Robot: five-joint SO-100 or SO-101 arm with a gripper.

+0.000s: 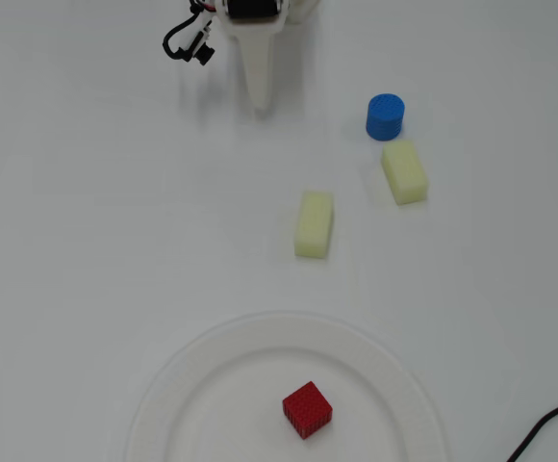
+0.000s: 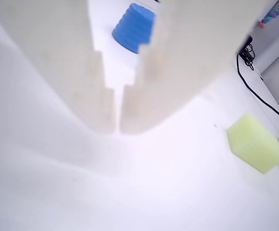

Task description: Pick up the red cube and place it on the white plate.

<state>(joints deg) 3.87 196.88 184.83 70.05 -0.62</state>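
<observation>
The red cube point(image 1: 307, 409) sits on the white plate point(image 1: 202, 385) at the bottom centre of the overhead view, a little right of the plate's middle. My gripper point(image 1: 259, 104) is at the top of that view, far from the plate, with its white fingers pointing down at the bare table. In the wrist view the two white fingers point(image 2: 72, 67) fill the upper frame and meet at their tips, so the gripper point(image 2: 118, 130) is shut and empty. The cube is out of the wrist view, but a bit of the plate's rim shows at its right edge.
A blue cylinder point(image 1: 385, 116) stands at the upper right, also in the wrist view point(image 2: 134, 28). Two pale yellow blocks lie near it point(image 1: 404, 171) and at the centre point(image 1: 314, 223); one shows in the wrist view point(image 2: 255, 143). A black cable point(image 1: 548, 428) crosses the bottom right corner.
</observation>
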